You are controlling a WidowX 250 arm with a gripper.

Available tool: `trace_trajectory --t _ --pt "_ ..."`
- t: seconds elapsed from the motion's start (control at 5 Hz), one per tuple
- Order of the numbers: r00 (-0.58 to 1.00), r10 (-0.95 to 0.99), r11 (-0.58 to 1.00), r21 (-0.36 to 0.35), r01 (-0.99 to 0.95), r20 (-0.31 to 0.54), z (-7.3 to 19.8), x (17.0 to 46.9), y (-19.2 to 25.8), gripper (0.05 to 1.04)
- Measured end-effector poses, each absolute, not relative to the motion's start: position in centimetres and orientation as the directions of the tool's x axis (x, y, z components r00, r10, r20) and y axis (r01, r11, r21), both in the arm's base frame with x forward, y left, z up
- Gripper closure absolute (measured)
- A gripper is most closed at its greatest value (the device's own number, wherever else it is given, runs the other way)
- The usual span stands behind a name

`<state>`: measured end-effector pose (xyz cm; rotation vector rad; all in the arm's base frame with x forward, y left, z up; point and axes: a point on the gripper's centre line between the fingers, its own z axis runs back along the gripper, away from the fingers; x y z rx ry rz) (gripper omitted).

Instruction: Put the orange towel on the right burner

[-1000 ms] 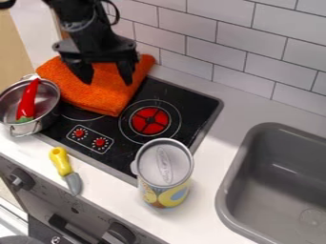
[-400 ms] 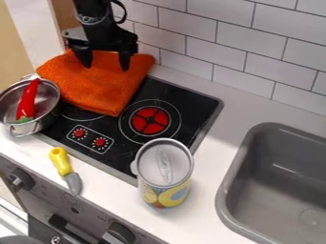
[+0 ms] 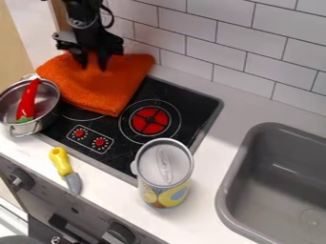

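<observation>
the thick orange terry towel (image 3: 105, 95) lies folded over the back left of the black toy stove (image 3: 194, 102), between ten and eleven o'clock from the red right burner (image 3: 150, 120), its outer edge beside the steel pot (image 3: 45, 117) at its eight o'clock. it should handle as light, soft and limp: nothing to break, good grip in the nap, but it will sag and may unfold if only the top layer is caught. i'd take a deep pinch through several layers, nearer its middle than its far edge, so the load hangs evenly.

the black two-finger gripper (image 3: 94, 67) is at the towel's twelve o'clock part. its jaws are parted by a small gap; whether cloth is bunched between them, i cannot tell. against the last frame, they are closer together and shifted towards nine o'clock, while the towel's near edge is unchanged.
</observation>
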<state>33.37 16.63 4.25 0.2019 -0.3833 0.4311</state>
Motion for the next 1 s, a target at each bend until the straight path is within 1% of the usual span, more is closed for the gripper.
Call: trace_trajectory --t 0.2,0.4,0.8,1.0 --pt "0.831 0.384 0.878 0.119 -0.463 0.402 3.7 34.0 16.9 0.919" --pt "0.849 0.39 0.879 0.13 -0.459 0.357 2.1 34.1 16.5 1.028" --pt "0.865 0.381 0.888 0.132 -0.441 0.325 1.6 34.3 15.4 1.031" --pt "0.878 0.388 0.897 0.107 -0.43 0.28 1.2 34.0 14.1 1.031"
